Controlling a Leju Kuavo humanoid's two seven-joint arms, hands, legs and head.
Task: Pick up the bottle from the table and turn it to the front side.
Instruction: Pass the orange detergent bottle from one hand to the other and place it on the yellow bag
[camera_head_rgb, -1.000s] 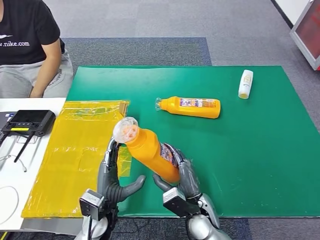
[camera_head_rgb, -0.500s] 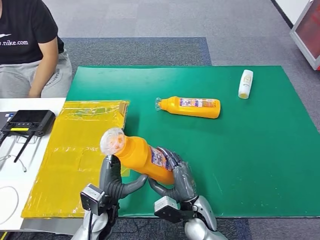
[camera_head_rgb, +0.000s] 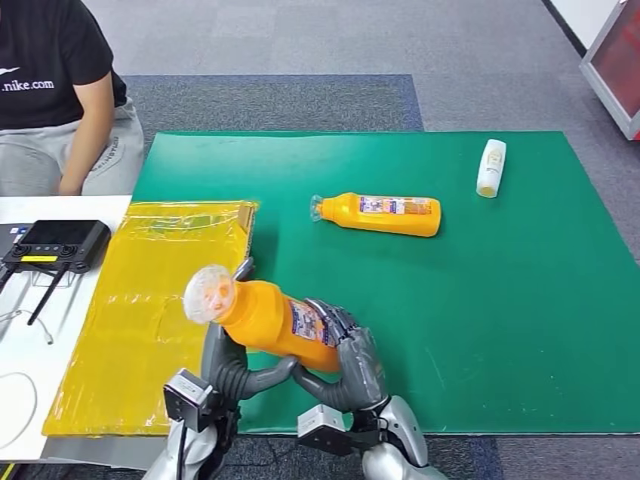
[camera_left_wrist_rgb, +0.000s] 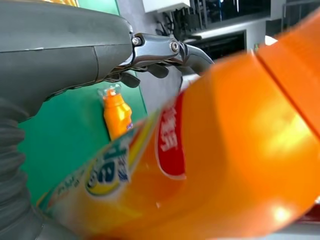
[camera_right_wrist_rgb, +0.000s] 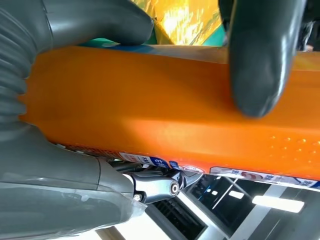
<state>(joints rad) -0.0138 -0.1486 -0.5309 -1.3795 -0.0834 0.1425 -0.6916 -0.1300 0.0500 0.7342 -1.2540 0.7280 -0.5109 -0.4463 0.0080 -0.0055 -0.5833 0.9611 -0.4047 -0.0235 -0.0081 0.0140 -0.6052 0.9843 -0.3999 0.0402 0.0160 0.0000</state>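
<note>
Silver arms; grey ribbed wrist covers; each robot hand (camera_head_rgb: 230, 370) (camera_head_rgb: 355, 365) grey-thumbed, dark-fingered, metal-screwed.

Bare green mat (camera_head_rgb: 513, 330) lies right of both hands; a second orange bottle (camera_head_rgb: 381, 214) lies beyond, seemingly well apart.

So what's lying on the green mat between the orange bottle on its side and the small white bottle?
Nothing: in the head view, bare green mat separates the lying orange bottle from the small white bottle.
</note>
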